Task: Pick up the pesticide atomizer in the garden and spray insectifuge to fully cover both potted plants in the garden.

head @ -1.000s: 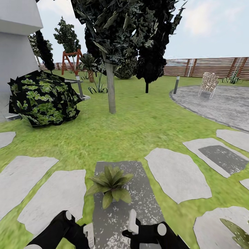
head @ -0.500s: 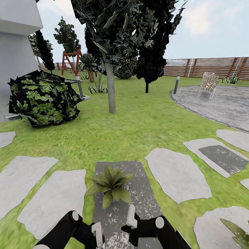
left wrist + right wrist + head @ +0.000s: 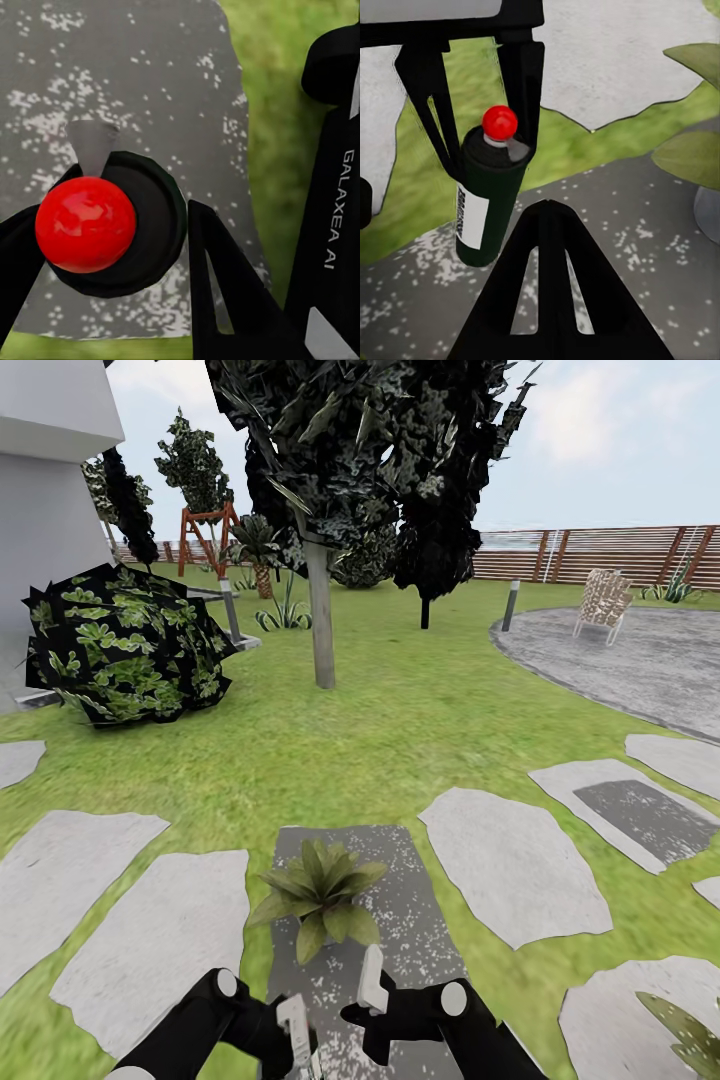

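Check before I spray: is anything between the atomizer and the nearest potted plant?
Nothing visible. The left gripper holds the pesticide atomizer, and only bare speckled stepping stone lies between it and the potted plant ahead.

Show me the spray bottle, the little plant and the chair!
bottle point(image 3: 487, 202), right wrist view, on its dark body.
plant point(image 3: 320, 890), head view, on its leaves.
chair point(image 3: 603, 600), head view, on its backrest.
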### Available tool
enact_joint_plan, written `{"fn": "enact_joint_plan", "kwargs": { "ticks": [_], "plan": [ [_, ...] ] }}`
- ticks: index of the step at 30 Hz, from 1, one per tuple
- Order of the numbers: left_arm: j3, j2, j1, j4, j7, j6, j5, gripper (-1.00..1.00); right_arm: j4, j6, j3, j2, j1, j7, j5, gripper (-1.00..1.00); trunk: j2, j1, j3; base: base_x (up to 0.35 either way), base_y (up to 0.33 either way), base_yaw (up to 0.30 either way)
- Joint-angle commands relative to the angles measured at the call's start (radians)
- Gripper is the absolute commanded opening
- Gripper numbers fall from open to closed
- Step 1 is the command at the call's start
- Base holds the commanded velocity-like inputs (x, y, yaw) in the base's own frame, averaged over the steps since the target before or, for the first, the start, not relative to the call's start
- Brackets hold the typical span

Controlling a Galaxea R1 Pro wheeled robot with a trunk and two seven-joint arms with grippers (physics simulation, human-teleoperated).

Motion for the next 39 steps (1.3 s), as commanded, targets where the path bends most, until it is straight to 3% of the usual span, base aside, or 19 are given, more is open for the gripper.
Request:
{"fn": "enact_joint_plan", "kwargs": {
  "ticks": [1, 4, 9, 20, 39],
  "plan": [
    [-0.003, 0.001, 0.000, -0.002, -0.001, 0.008, 0.008, -1.00, -0.001, -0.006, -0.001, 0.001, 0.000, 0.001, 0.010, -1.00, 0.000, 0.000, -0.001, 0.000, 0.000, 0.000],
    [-0.002, -0.004, 0.000, -0.002, 0.002, 0.004, 0.016, -1.00, -0.001, -0.006, -0.001, 0.001, 0.000, 0.001, 0.010, -1.00, 0.000, 0.000, -0.001, 0.000, 0.000, 0.000],
    [0.001, -0.012, 0.000, 0.003, 0.005, -0.063, 0.020, -1.00, -0.001, -0.006, -0.001, 0.001, 0.000, 0.001, 0.010, -1.00, 0.000, 0.000, -0.001, 0.000, 0.000, 0.000],
    [0.000, -0.052, 0.001, 0.013, 0.036, -0.072, 0.019, -1.00, -0.001, -0.006, -0.001, 0.001, 0.000, 0.001, 0.010, -1.00, 0.000, 0.000, -0.001, 0.000, 0.000, 0.000],
    [0.000, -0.057, 0.001, 0.014, 0.032, -0.074, 0.019, -1.00, -0.001, -0.006, -0.001, 0.001, 0.000, 0.001, 0.010, -1.00, 0.000, 0.000, -0.001, 0.000, 0.000, 0.000]
  ]
}}
